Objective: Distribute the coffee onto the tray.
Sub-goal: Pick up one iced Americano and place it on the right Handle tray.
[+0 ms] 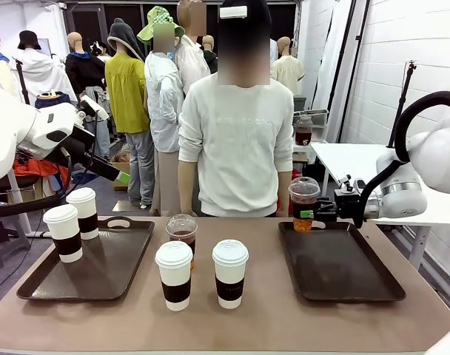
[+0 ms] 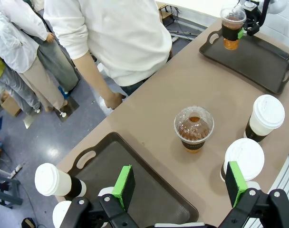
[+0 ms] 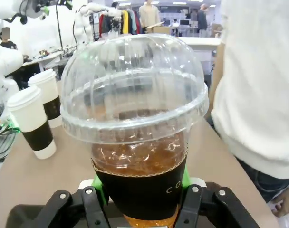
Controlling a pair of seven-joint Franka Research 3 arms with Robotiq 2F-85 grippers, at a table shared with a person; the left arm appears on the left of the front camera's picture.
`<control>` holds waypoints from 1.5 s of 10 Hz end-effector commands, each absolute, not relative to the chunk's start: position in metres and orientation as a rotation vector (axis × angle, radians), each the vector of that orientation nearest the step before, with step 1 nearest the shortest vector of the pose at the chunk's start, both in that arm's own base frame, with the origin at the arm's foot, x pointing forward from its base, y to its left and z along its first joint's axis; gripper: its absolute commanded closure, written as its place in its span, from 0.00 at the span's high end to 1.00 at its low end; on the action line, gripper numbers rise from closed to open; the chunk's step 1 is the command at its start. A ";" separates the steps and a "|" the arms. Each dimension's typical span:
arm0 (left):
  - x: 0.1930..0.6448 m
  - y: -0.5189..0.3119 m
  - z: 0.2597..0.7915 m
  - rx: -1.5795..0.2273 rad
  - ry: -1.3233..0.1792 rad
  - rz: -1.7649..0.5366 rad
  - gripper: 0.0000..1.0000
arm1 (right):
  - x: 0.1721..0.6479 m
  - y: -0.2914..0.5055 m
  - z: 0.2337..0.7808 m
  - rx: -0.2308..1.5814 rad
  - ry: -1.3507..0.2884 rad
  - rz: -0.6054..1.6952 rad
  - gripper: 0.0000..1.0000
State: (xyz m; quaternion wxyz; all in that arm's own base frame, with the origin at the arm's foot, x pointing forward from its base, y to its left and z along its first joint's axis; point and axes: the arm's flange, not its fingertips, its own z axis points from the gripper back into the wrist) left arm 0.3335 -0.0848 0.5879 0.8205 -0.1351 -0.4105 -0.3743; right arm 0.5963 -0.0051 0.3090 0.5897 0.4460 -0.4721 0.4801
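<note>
My right gripper is shut on a clear dome-lidded cup of brown coffee, held just above the far left corner of the right tray. In the right wrist view that cup sits between the fingers of the right gripper. A second clear cup and two white sleeved cups stand on the table between the trays. Two more white cups stand on the left tray. My left gripper hangs open high above the left tray's near edge, holding nothing.
A person in a white sweater stands at the far table edge between the trays, arms down. The left wrist view shows the left tray, the clear cup and the right tray. Most of the right tray is bare.
</note>
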 end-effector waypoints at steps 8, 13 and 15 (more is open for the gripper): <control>0.334 -0.084 0.588 -0.293 -0.874 -0.795 1.00 | 0.625 -0.015 0.258 1.080 -1.185 1.064 0.63; 0.334 -0.084 0.588 -0.293 -0.874 -0.795 1.00 | 0.634 -0.016 0.240 1.056 -1.203 1.031 0.63; 0.334 -0.084 0.588 -0.293 -0.874 -0.795 1.00 | 0.636 -0.016 0.237 1.049 -1.211 1.022 0.63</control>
